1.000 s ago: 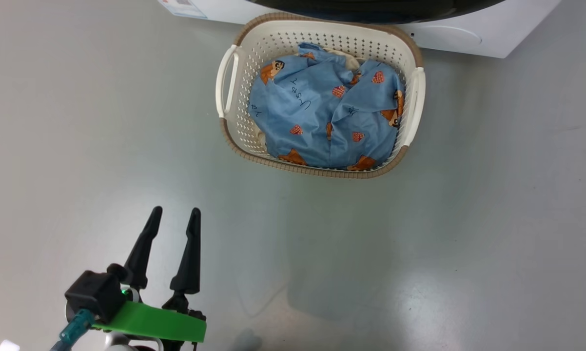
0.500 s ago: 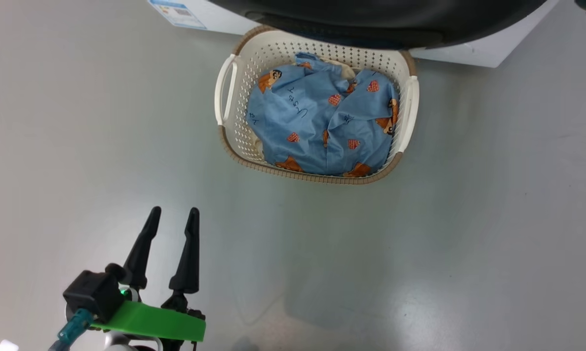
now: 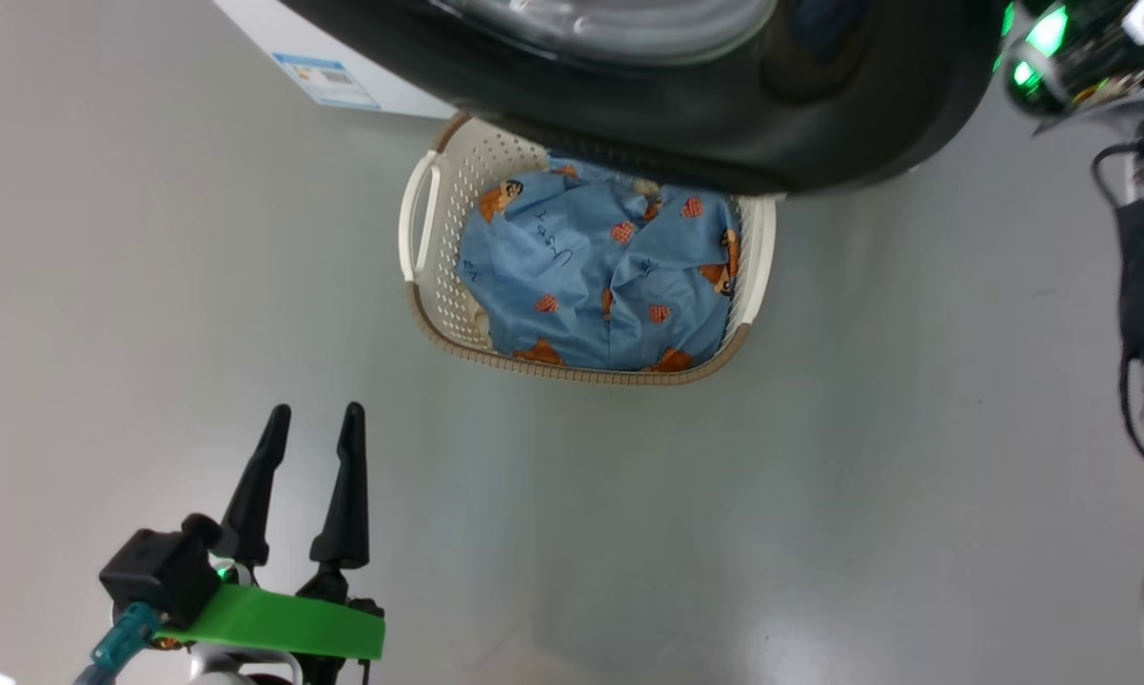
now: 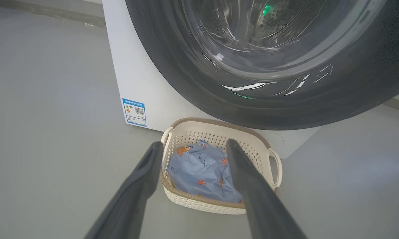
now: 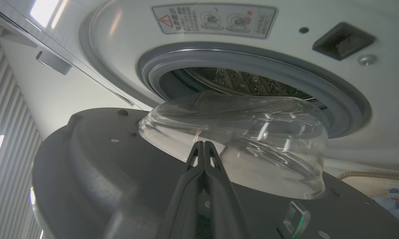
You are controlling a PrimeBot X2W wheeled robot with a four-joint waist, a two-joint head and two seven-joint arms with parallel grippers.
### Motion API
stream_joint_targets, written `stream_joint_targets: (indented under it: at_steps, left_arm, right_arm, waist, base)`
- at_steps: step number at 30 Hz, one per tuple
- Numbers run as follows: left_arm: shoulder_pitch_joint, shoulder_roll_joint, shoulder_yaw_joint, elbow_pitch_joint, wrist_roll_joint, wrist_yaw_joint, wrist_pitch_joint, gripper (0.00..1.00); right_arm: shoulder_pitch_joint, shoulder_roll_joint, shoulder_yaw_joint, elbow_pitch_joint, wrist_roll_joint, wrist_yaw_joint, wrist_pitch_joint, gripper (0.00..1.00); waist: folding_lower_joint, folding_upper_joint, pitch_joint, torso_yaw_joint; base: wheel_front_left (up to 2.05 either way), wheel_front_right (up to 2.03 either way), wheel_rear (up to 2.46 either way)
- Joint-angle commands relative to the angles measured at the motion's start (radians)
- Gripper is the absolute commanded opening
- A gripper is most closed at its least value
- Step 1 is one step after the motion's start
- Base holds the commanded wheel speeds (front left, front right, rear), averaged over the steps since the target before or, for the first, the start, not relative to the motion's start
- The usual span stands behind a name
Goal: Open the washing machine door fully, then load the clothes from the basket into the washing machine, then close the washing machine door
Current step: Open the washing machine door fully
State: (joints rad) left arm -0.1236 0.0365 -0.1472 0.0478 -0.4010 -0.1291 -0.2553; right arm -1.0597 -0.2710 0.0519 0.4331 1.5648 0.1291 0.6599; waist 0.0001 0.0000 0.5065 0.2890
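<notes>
— Where is the washing machine (image 4: 136, 83)?
— Right behind the basket (image 3: 439, 314), on the floor (image 3: 819, 495).
— And the washing machine door (image 3: 686, 124)?
— It stands open, its black rim hanging over the basket's far end; the drum is uncovered.
— The clothes (image 3: 601, 285)?
— All inside the basket, a blue printed heap.
— The pincers?
— The left pincer (image 3: 315, 414) hovers near-left of the basket, well apart from it, fingers spread and empty. The right pincer (image 5: 203, 146) is above the basket at the door's glass bowl, fingers pressed together, gripping nothing; whether it touches, I cannot tell.
</notes>
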Motion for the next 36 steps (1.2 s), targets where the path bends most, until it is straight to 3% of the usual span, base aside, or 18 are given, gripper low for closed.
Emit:
stream_joint_targets:
  at_steps: [1,17,36]
  left_arm:
    - [-0.006,0.014,0.041,-0.014,-0.009,-0.002,-0.006,1.00]
    - [0.019,0.014,0.079,0.000,-0.025,-0.002,-0.006,1.00]
    - [0.050,0.014,0.086,0.014,-0.046,-0.002,-0.006,1.00]
  right_arm:
    - [0.038,0.042,0.033,-0.034,-0.001,0.002,0.021,0.00]
    - [0.237,0.115,0.182,-0.164,-0.007,0.002,0.100,0.00]
    - [0.409,0.185,0.358,-0.194,-0.048,0.002,0.025,0.00]
  waist:
    - [-0.0001,0.0000,-0.018,-0.010]
    - [-0.0001,0.0000,-0.148,-0.048]
    - [-0.0001,0.0000,-0.272,-0.044]
  base:
    - [0.00,0.00,0.00]
    - [0.00,0.00,0.00]
    - [0.00,0.00,0.00]
